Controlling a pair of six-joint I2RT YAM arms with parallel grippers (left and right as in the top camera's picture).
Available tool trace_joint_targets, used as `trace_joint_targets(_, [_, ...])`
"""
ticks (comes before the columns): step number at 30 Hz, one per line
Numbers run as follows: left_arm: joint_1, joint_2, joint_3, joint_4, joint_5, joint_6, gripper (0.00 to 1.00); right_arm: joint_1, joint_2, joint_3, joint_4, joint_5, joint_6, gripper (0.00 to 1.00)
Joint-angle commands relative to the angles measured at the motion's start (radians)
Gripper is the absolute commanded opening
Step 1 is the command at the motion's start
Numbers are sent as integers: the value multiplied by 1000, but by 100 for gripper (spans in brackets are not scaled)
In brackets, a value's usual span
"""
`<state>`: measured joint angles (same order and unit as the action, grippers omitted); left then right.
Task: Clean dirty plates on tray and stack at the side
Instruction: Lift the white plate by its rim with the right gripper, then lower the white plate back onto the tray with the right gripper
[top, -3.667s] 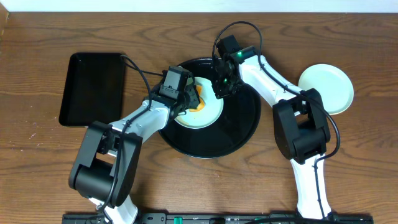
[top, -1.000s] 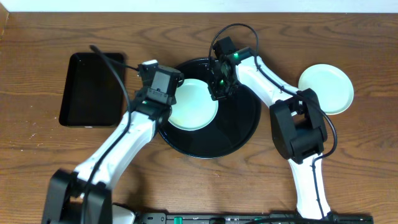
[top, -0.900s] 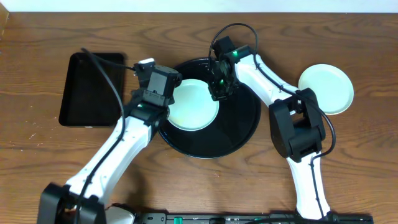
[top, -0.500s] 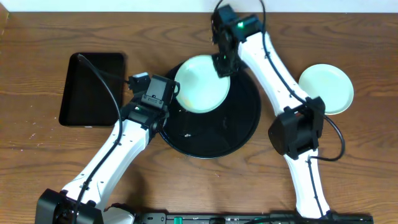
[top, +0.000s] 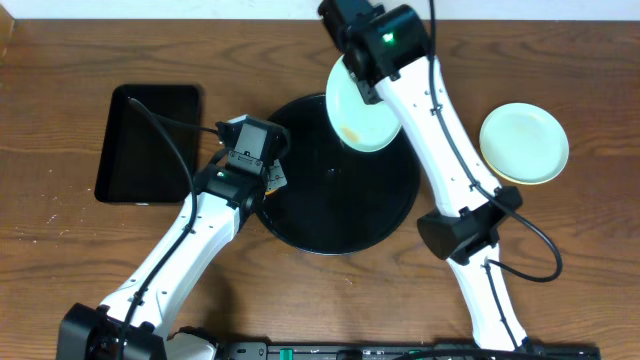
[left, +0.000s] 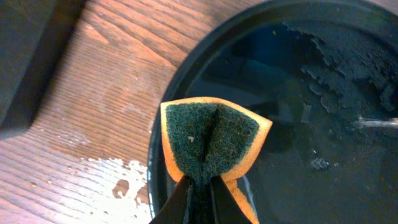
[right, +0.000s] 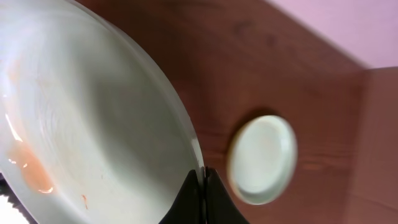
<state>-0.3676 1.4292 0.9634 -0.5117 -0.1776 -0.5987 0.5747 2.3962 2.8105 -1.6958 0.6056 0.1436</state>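
Observation:
My right gripper (top: 364, 88) is shut on the rim of a pale mint-blue plate (top: 362, 122) and holds it tilted in the air over the far edge of the round black tray (top: 340, 205). In the right wrist view the fingers (right: 202, 182) pinch the plate's edge (right: 99, 124), and an orange sauce smear sits at its lower left. Another pale plate (top: 524, 143) lies on the table at the right, also seen in the right wrist view (right: 262, 158). My left gripper (top: 270, 180) is shut on a green-and-orange sponge (left: 211, 140) at the tray's left rim (left: 163, 186). The tray is wet and holds no plate.
A rectangular black tray (top: 150, 140) lies at the left on the wooden table. Water has spilled on the wood beside the round tray (left: 118, 177). The right arm reaches across above the tray's right side.
The right gripper has lifted the plate off the round tray, up and to the right. The left gripper with the sponge has drawn back to the tray's left rim.

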Motion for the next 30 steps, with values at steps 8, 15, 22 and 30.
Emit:
trace_joint_targets(8, [3,3,-4,-23,40,-6,8,124,-47,19,-2,302,1,1])
trace_joint_targets(15, [2,4,-4,-27,40,-6,8,60,-46,-30,1,-97,43,1])
trace_joint_targets(22, [2,4,-4,-20,40,-10,8,-108,-46,-351,179,-613,-22,1])
trace_joint_targets(30, [2,4,-4,-13,100,-9,8,-162,-46,-737,483,-834,-48,1])
